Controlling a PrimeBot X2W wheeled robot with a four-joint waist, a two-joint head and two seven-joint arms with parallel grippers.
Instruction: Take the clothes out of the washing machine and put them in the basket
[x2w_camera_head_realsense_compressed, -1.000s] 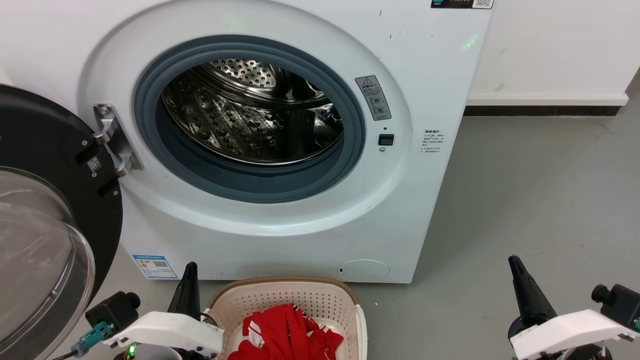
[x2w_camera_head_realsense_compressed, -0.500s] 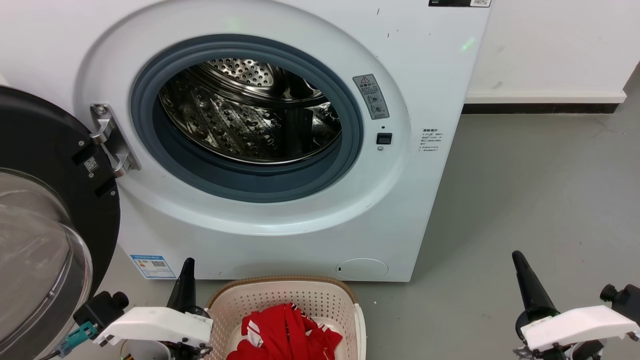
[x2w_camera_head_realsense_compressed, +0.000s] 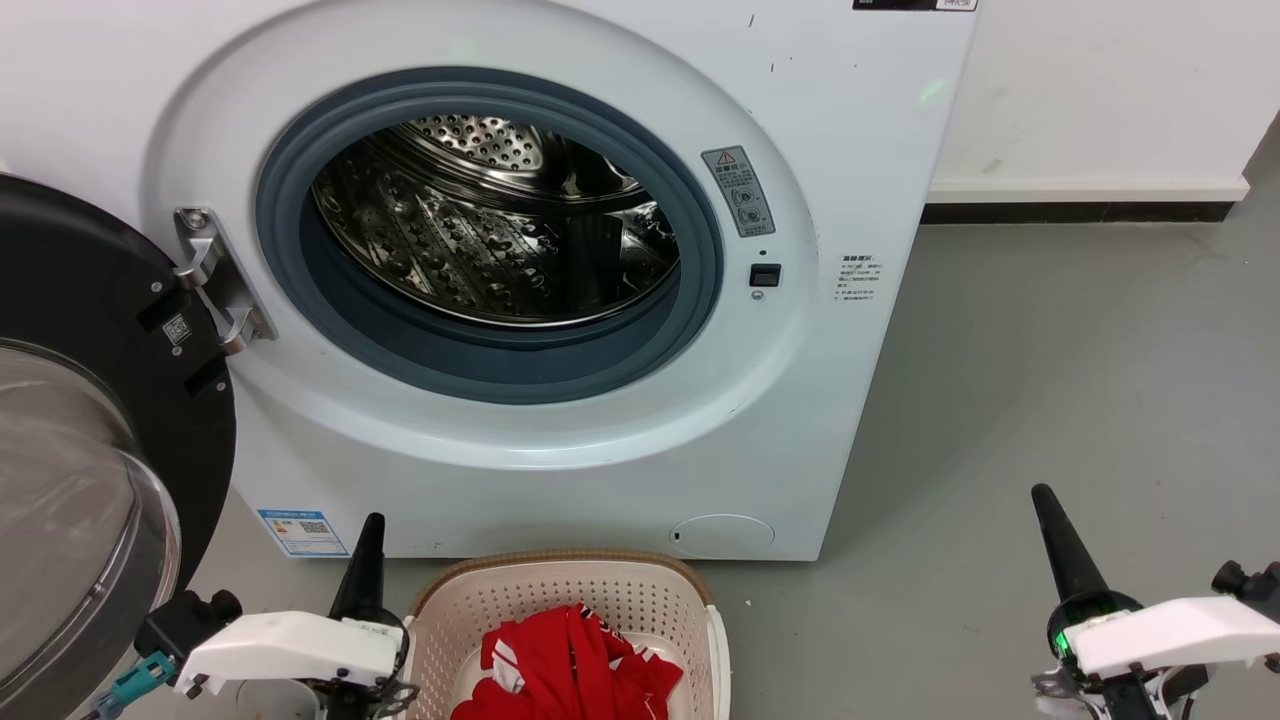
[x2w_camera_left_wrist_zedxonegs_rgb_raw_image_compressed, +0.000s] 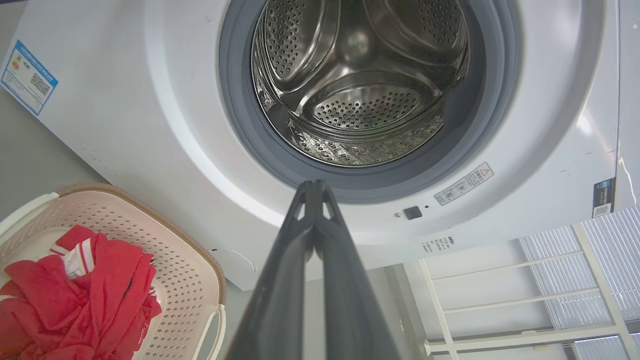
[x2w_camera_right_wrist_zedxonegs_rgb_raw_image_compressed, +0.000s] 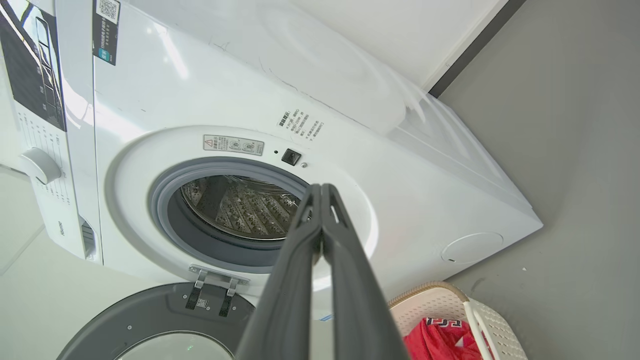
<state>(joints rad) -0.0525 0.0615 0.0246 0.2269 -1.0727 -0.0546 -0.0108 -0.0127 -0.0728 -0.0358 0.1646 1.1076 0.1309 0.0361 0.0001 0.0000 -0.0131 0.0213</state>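
Observation:
The red clothes (x2w_camera_head_realsense_compressed: 570, 665) lie bunched inside the cream basket (x2w_camera_head_realsense_compressed: 560, 590), which stands on the floor in front of the washing machine (x2w_camera_head_realsense_compressed: 830, 150). The machine's steel drum (x2w_camera_head_realsense_compressed: 490, 240) shows bare metal through the grey ring. My left gripper (x2w_camera_head_realsense_compressed: 373, 522) is shut with nothing in it, just left of the basket. My right gripper (x2w_camera_head_realsense_compressed: 1042, 494) is shut and holds nothing, over the floor to the right of the machine. The left wrist view shows the clothes (x2w_camera_left_wrist_zedxonegs_rgb_raw_image_compressed: 75, 295) in the basket (x2w_camera_left_wrist_zedxonegs_rgb_raw_image_compressed: 180, 260); my left gripper (x2w_camera_left_wrist_zedxonegs_rgb_raw_image_compressed: 314, 185) points at the drum (x2w_camera_left_wrist_zedxonegs_rgb_raw_image_compressed: 360, 80). In the right wrist view my right gripper (x2w_camera_right_wrist_zedxonegs_rgb_raw_image_compressed: 321, 188) points at the machine (x2w_camera_right_wrist_zedxonegs_rgb_raw_image_compressed: 400, 160).
The black-framed glass door (x2w_camera_head_realsense_compressed: 90, 440) hangs open at the left, close to my left arm. Grey floor (x2w_camera_head_realsense_compressed: 1080, 380) stretches to the right of the machine up to a white wall with a dark skirting (x2w_camera_head_realsense_compressed: 1080, 212). A white shelf frame (x2w_camera_left_wrist_zedxonegs_rgb_raw_image_compressed: 525, 290) appears in the left wrist view.
Both grippers have drifted outward, the left one slightly up and left and the right one slightly up and right. The whole head picture has shifted a little, so the camera moved. The clothes stay in the basket.

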